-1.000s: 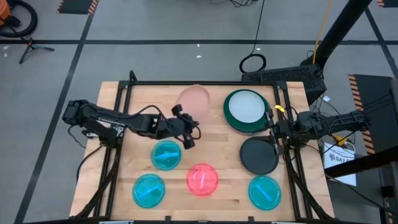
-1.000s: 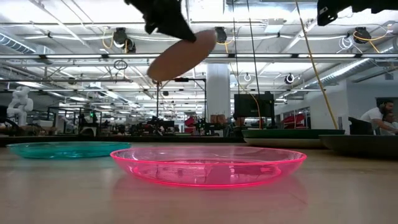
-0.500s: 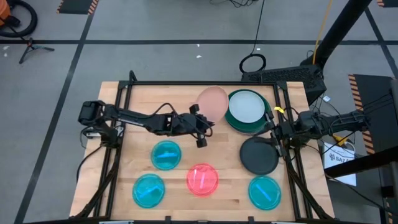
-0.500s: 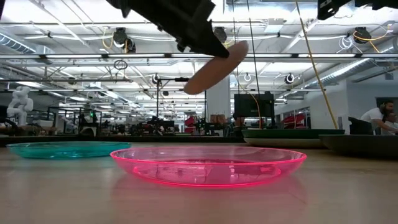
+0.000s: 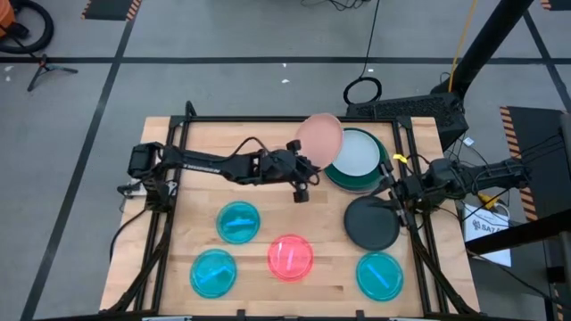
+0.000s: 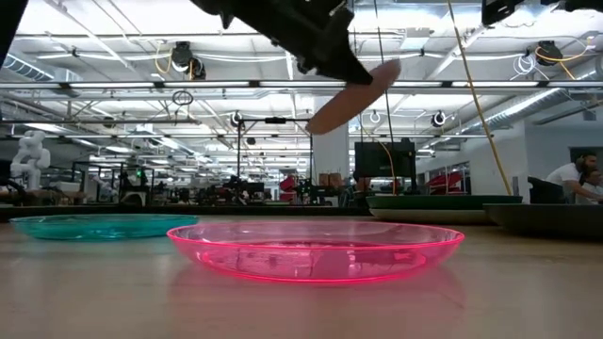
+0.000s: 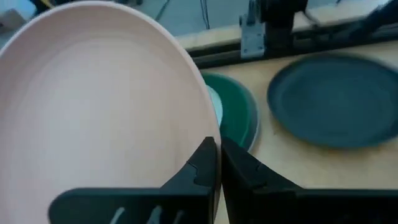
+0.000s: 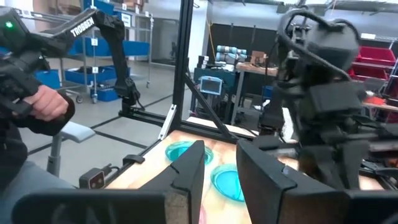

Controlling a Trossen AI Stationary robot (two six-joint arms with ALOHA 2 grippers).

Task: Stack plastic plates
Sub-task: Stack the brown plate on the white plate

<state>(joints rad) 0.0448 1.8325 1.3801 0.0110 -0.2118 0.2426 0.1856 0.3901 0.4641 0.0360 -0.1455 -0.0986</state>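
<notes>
The peach-pink plate [image 5: 320,136] hangs tilted in the air in my left gripper [image 5: 305,164], its far-right edge over the left rim of the pale blue-white plate [image 5: 355,153]. That plate lies inside the large dark green plate [image 5: 337,177]. In the low view the peach-pink plate [image 6: 354,96] slants high above the translucent red-pink plate [image 6: 316,250]. A black plate [image 5: 372,223], the red-pink plate [image 5: 291,258] and three cyan plates [image 5: 238,221] [image 5: 212,273] [image 5: 379,275] lie flat on the table. My right gripper [image 5: 393,186] waits open at the right edge. My left gripper [image 7: 219,157] pinches the peach-pink plate's rim [image 7: 210,132] between its two shut fingers, on the plate's near-left side. The fingers reach level from the table's left. The plate is lifted clear and tilted, its free edge higher and pointing to the far right.
A black frame [image 5: 268,119] runs round the wooden table. The black plate [image 7: 336,99] sits just near of the green stack [image 7: 242,118]. Bare wood lies at the far left [image 5: 210,143]. In the right wrist view a person's hand [image 8: 40,102] holds a controller beyond the table.
My left gripper has carried the peach-pink plate toward the table's right edge, from the far middle until it overlaps the green stack's left rim. The plate has stayed tilted and shut in the fingers. The arm has stretched out. My right arm has kept still.
</notes>
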